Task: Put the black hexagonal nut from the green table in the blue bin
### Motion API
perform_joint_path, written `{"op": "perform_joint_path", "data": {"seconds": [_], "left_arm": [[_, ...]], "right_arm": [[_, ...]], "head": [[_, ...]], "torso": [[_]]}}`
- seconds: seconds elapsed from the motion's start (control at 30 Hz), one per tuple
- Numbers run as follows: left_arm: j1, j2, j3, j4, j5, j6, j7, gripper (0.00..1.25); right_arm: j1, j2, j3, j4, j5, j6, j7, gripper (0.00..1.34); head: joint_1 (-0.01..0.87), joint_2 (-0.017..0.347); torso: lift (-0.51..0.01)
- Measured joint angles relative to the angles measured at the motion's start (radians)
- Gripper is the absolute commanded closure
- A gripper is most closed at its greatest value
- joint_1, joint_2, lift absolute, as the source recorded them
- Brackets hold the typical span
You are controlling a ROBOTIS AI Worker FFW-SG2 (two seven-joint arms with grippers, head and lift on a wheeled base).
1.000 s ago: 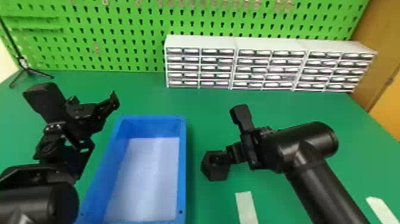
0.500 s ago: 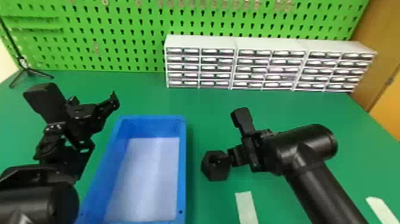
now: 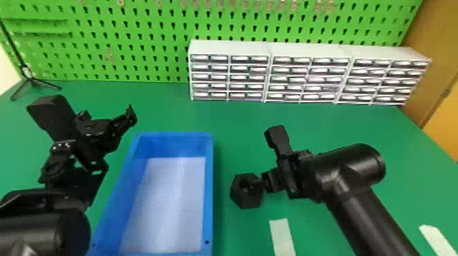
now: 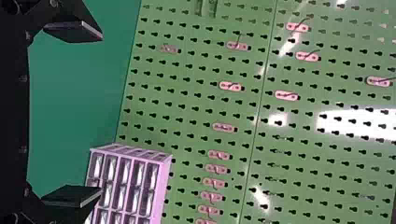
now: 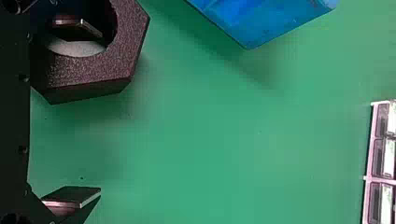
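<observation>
The black hexagonal nut [image 3: 245, 201] is on the green table, to the right of the blue bin [image 3: 208, 204]. Beside it, my right gripper [image 3: 271, 158] stands open, one finger at the nut's hole and the other farther back. In the right wrist view, that finger overlaps the hole of the nut [image 5: 93, 70], and the right gripper [image 5: 88, 112] has a wide gap between its fingers; whether the finger touches the nut I cannot tell. My left gripper [image 3: 92, 109] is parked open left of the bin; in the left wrist view, nothing is between the left gripper's [image 4: 88, 114] fingers.
White drawer cabinets [image 3: 265, 71] line the back of the table before a green pegboard [image 3: 136, 41]. A small black tripod [image 3: 32, 81] stands at the back left. White strips [image 3: 282, 238] lie on the table near the front, right of the bin.
My right gripper has shifted slightly toward the front of the table, its far finger most visibly. The nut and the left arm look unmoved.
</observation>
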Motion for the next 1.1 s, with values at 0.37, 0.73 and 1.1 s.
{"op": "perform_joint_path", "data": {"seconds": [0.37, 0.73, 1.1], "left_arm": [[0.002, 0.0, 0.0, 0.001, 0.0, 0.0, 0.0, 0.13], [0.002, 0.0, 0.0, 0.002, 0.0, 0.0, 0.0, 0.13], [0.002, 0.0, 0.0, 0.002, 0.0, 0.0, 0.0, 0.13]], "right_arm": [[0.003, 0.0, 0.001, 0.004, 0.009, 0.002, 0.002, 0.13], [0.003, 0.001, 0.001, 0.004, 0.013, 0.004, 0.003, 0.13], [0.003, 0.002, 0.003, 0.004, 0.015, 0.004, 0.003, 0.13]], "head": [[0.692, 0.008], [0.692, 0.008], [0.692, 0.008]], "torso": [[-0.097], [-0.097], [-0.097]]}}
